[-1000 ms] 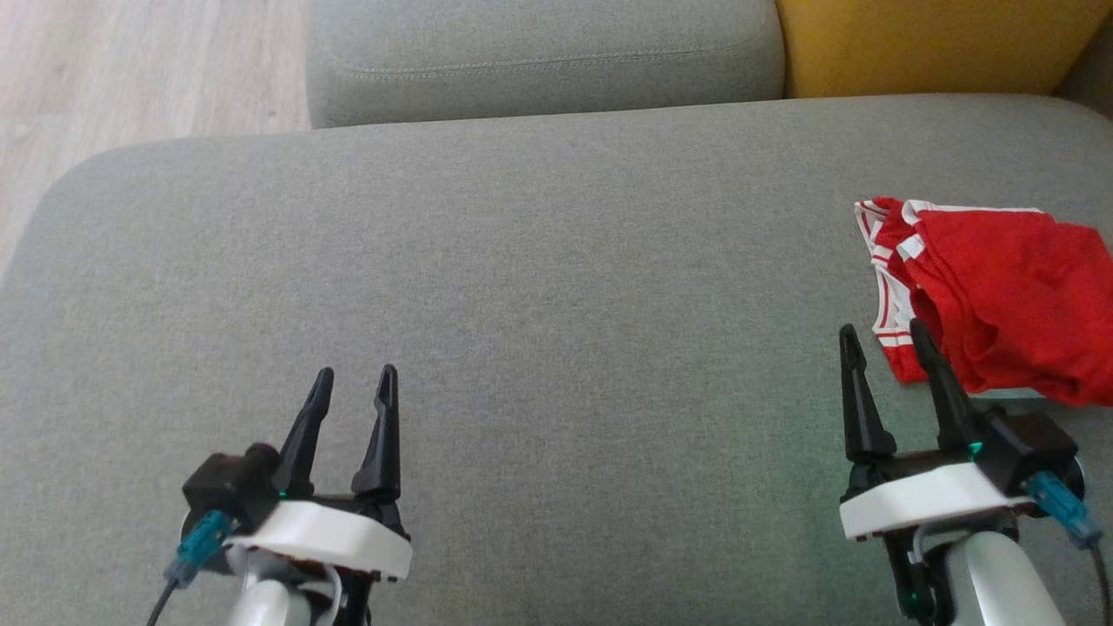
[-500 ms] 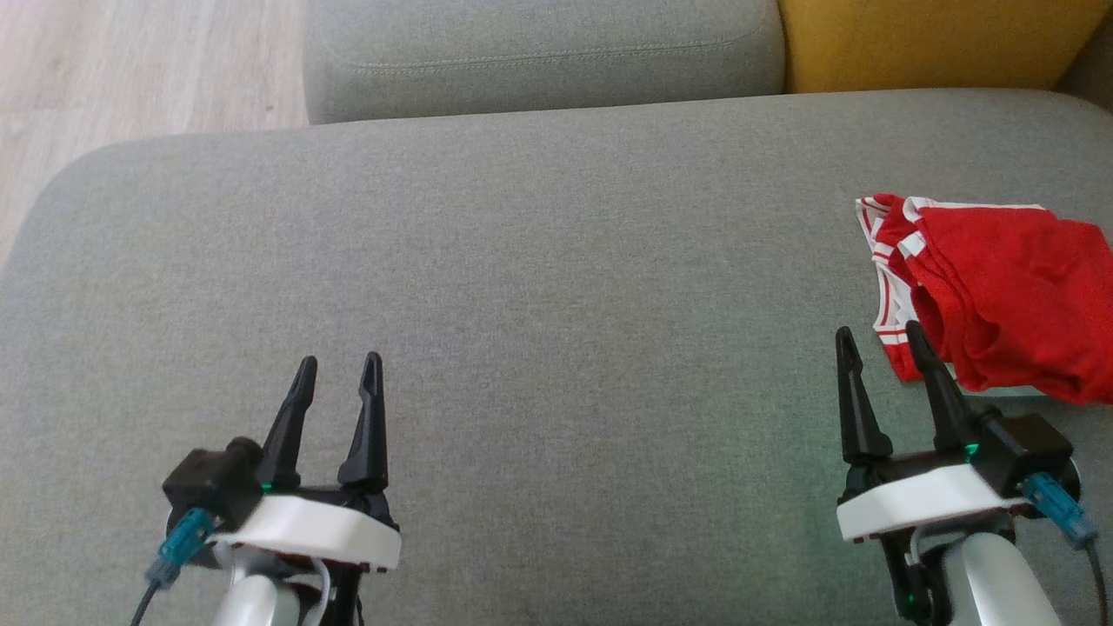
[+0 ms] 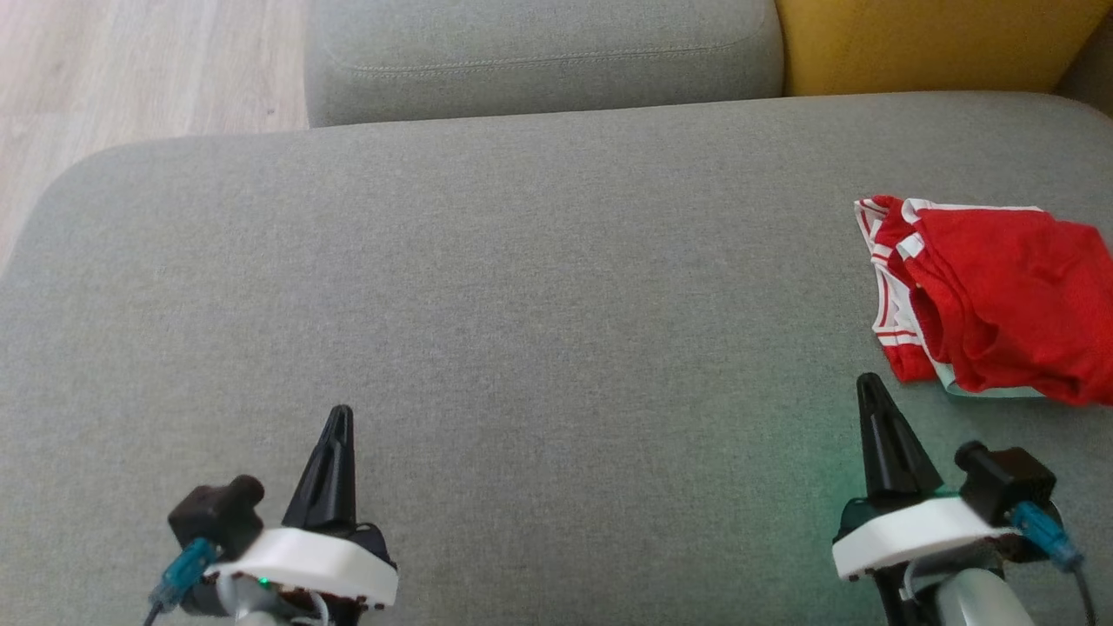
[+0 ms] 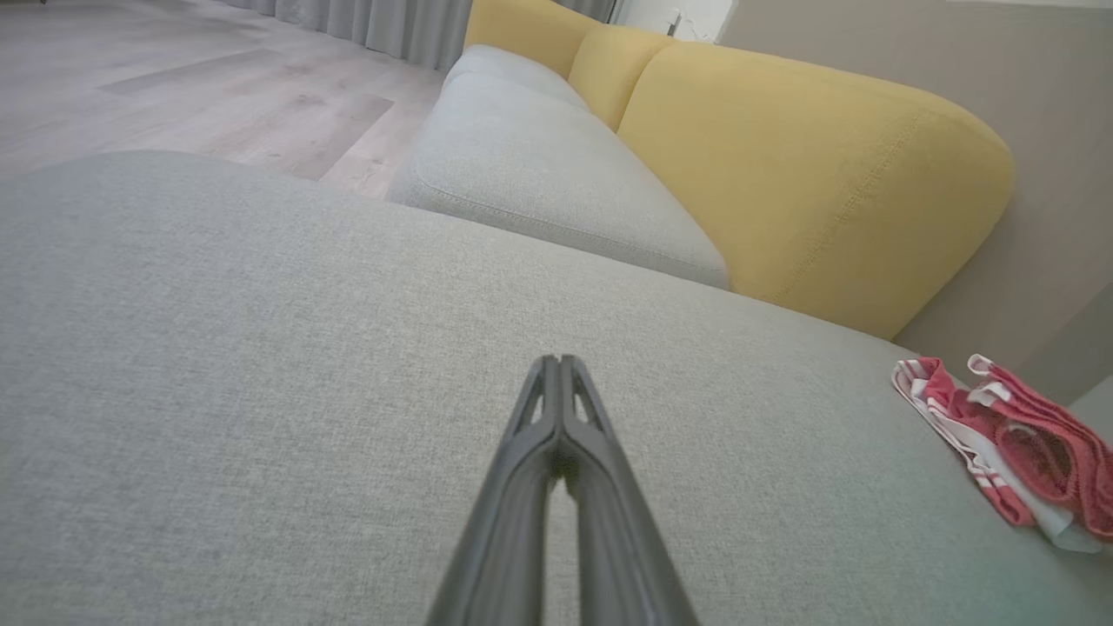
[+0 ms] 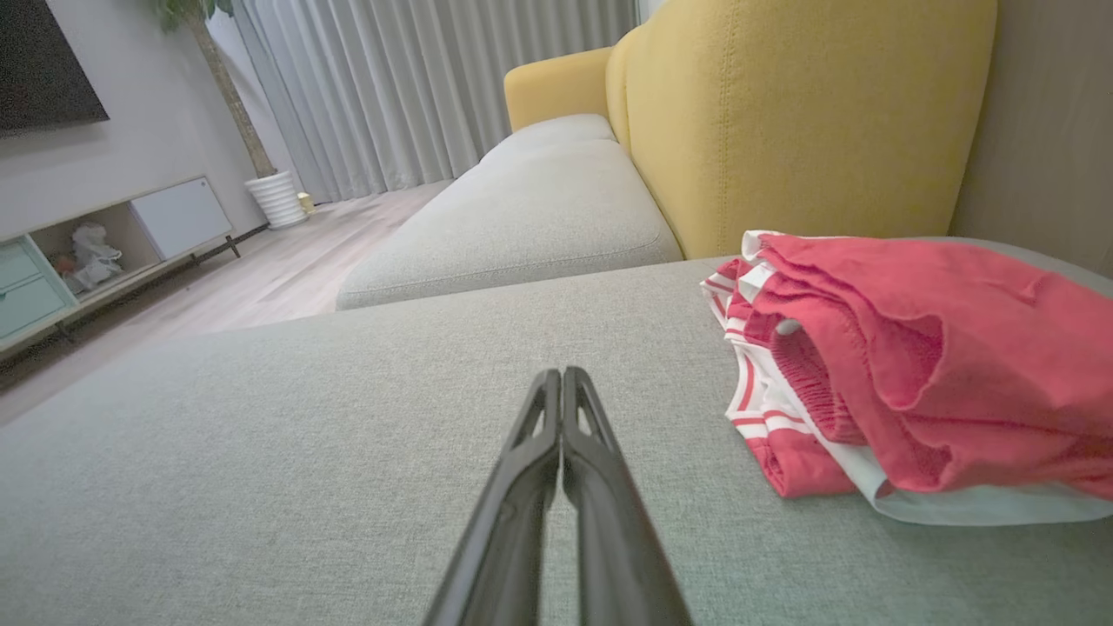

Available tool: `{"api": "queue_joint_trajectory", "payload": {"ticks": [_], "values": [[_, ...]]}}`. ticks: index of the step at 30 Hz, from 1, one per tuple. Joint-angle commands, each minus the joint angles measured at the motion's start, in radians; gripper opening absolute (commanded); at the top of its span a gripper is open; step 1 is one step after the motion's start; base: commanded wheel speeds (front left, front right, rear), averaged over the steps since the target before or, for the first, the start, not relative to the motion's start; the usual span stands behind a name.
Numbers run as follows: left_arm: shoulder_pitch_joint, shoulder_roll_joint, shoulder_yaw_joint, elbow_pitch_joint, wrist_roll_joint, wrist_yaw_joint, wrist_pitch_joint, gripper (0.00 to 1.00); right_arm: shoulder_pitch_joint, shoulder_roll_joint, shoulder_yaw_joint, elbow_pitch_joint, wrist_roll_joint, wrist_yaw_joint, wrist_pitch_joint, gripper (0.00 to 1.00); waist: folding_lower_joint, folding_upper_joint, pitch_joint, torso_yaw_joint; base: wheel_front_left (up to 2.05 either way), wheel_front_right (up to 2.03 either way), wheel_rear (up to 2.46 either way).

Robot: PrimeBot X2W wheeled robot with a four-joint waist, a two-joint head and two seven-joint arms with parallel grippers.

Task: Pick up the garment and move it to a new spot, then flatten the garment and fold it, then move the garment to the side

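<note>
— Two grippers were caught in the head view, both low in the shot over the big grey seat cushion (image 3: 539, 287). The left gripper (image 3: 340, 416) was seen at the lower left, fingers pressed together into one dark spike, nothing pinched in it. Same deal for the right gripper (image 3: 870, 384) at the lower right: clamped closed on itself, nothing held.

— Agreed, and it was backed up by the wrist views lol. In the left wrist view the two fingers (image 4: 513, 504) were seen touching at the tips over bare fabric. In the right wrist view they were pressed together the same way. Where was the garment spotted though?

— The garment (image 3: 1000, 296) was found lying folded at the right edge of the cushion, red with white striped trim, a pale bit of fabric poking out underneath. It wasn't touched by either gripper. The right gripper's tip was parked near its closer corner, a bit to the left, with a strip of cushion visible between them. The left gripper was well apart from it.

— Yep. A yellow backrest (image 3: 922, 43) was seen behind the garment, a second grey cushion (image 3: 539, 52) further back, and wood-look floor (image 3: 130, 69) off to the left. Some curtains (image 5: 417, 87) and a white pot (image 5: 276, 198) were picked up in the right wrist view too.
</note>
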State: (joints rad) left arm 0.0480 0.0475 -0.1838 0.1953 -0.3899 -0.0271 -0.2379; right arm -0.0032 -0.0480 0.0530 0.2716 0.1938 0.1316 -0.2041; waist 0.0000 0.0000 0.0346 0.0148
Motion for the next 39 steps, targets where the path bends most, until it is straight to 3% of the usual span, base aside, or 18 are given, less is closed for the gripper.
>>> {"api": "queue_joint_trajectory", "payload": {"ticks": [1,39], "values": [[-0.043,0.003,0.009,-0.035,-0.025,-0.004,0.005,0.0,-0.038,-0.004,-0.003,-0.035,0.032,0.0,0.005,0.0,0.0,0.0,0.0,0.0,0.0,0.0,0.0],[-0.078,0.017,0.079,-0.006,-0.413,-0.036,0.097,0.0,-0.058,-0.018,-0.034,-0.032,0.48,0.0,0.086,0.0,0.0,0.0,-0.01,-0.005,0.0,0.0,0.0]]}}
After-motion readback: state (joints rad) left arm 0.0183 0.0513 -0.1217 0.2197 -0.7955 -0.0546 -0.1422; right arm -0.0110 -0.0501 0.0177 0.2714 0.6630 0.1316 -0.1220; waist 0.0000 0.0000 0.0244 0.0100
